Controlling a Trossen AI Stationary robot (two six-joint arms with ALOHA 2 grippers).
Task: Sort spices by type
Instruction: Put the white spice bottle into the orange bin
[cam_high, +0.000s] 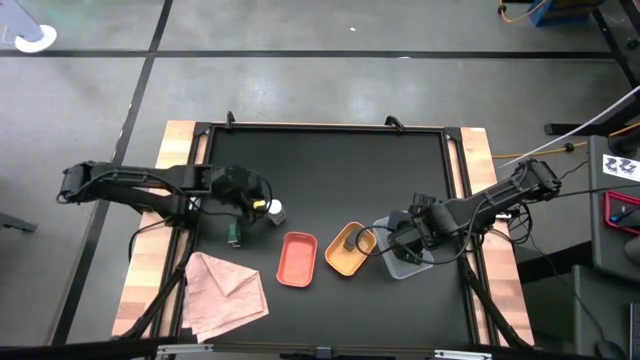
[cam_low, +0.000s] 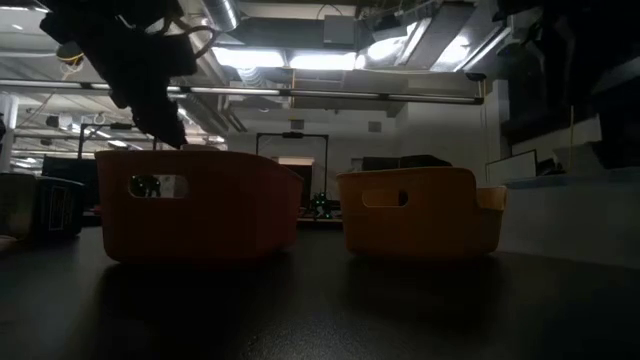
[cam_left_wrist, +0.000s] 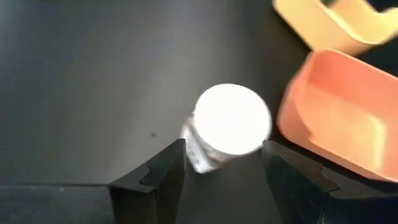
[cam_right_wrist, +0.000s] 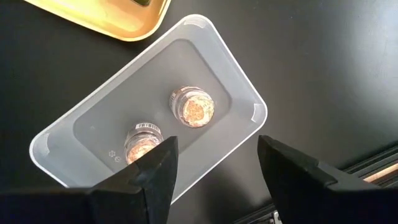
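The white-capped jar (cam_left_wrist: 231, 121) stands upright on the black table (cam_high: 330, 170), just left of the red tray (cam_high: 297, 258). My left gripper (cam_left_wrist: 227, 180) is open, with its fingers still above the jar, and I see no touch. A dark grey-green jar (cam_high: 236, 237) lies on the table near the left gripper (cam_high: 258, 206). Another dark jar (cam_high: 347, 243) sits in the yellow tray (cam_high: 350, 250). Two pinkish-brown jars (cam_right_wrist: 193, 106) (cam_right_wrist: 142, 142) stand in the grey tray (cam_right_wrist: 155, 99). My right gripper (cam_right_wrist: 214, 180) hangs open above that tray.
The red tray (cam_low: 200, 205), yellow tray (cam_low: 420, 212) and grey tray (cam_high: 403, 260) stand in a row across the middle of the table. A pink cloth (cam_high: 225, 290) lies crumpled at the near left corner. The far half of the table shows bare black surface.
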